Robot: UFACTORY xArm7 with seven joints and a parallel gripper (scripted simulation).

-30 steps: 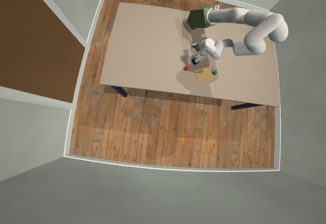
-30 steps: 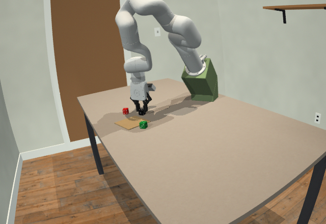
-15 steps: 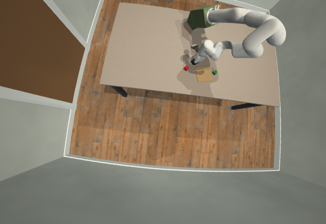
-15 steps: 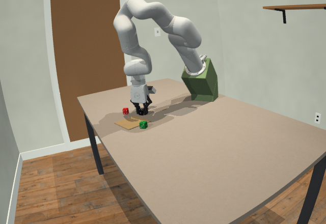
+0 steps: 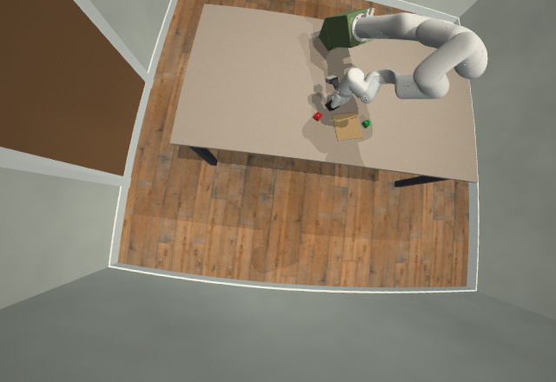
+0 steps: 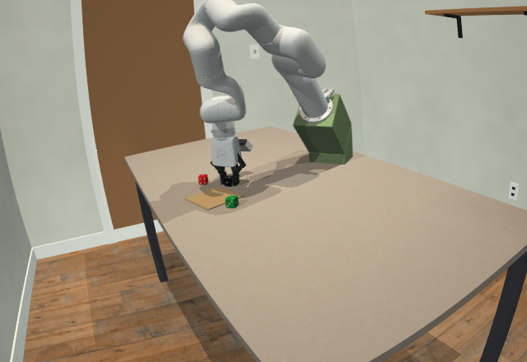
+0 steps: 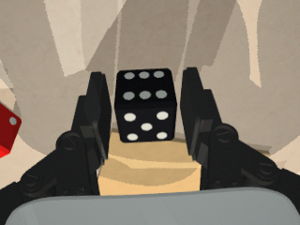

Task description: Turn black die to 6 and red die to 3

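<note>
Wrist view showed the black die [image 6: 228,180] [image 7: 146,105] between the two fingers of the gripper [image 5: 331,106] [image 6: 230,181] [image 7: 144,88], with a gap on either side of it. The gripper stood partly open and held nothing. Six pips showed on one face of the die and five on the adjoining one; which of them faced up, I could not tell. The die was just beyond an edge of the tan mat [image 5: 350,132] [image 6: 208,201] [image 7: 150,180], not on it.

The red die [image 5: 318,116] [image 6: 202,179] [image 7: 8,127] sat off the mat too, near the gripper. Over by the opposite side of the mat, the green die [image 5: 367,123] [image 6: 231,201] sat on the desk [image 5: 251,77] [image 6: 319,243]. Both coloured dice were apart from the black one. From above the dice, the white arm [image 5: 448,59] [image 6: 251,18] arched back to its green pedestal [image 5: 331,32] [image 6: 343,136], well apart from the mat.
</note>
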